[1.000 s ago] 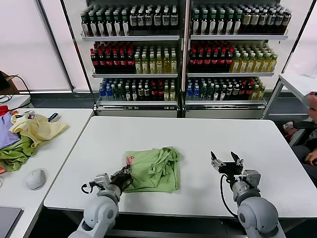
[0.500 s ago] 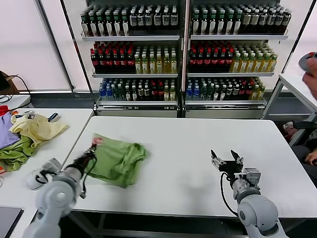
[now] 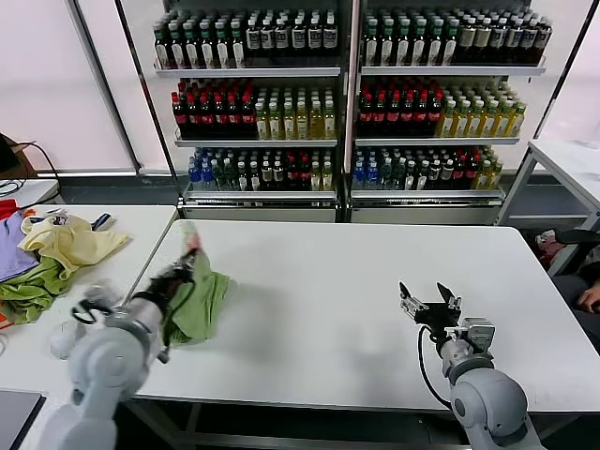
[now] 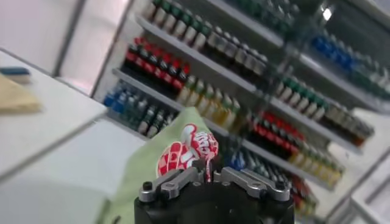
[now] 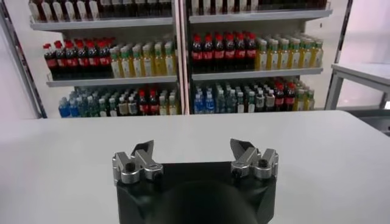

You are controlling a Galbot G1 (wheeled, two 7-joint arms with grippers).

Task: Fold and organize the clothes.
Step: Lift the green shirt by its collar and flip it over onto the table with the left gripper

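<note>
The light green shirt [image 3: 199, 298] hangs bunched from my left gripper [image 3: 181, 270] at the left edge of the white table [image 3: 347, 281]. The gripper is shut on the shirt at its red-pink and white printed patch [image 4: 187, 150], which shows in the left wrist view just beyond the closed jaws of the left gripper [image 4: 207, 175]. The shirt's lower part still rests on the table. My right gripper [image 3: 428, 305] is open and empty above the table's right front; in its wrist view the right gripper [image 5: 194, 159] has only bare tabletop between its fingers.
A second table [image 3: 112, 225] on the left holds a heap of pale yellow, darker green and purple garments [image 3: 52, 253] and a grey mouse [image 3: 64, 339]. Shelves of bottles [image 3: 347, 103] stand behind. Another white table [image 3: 567, 155] is at the far right.
My left gripper has dragged the shirt from the table's middle front to its left edge and lifted it, so the shirt went from flat to bunched and hanging. The right arm stayed still.
</note>
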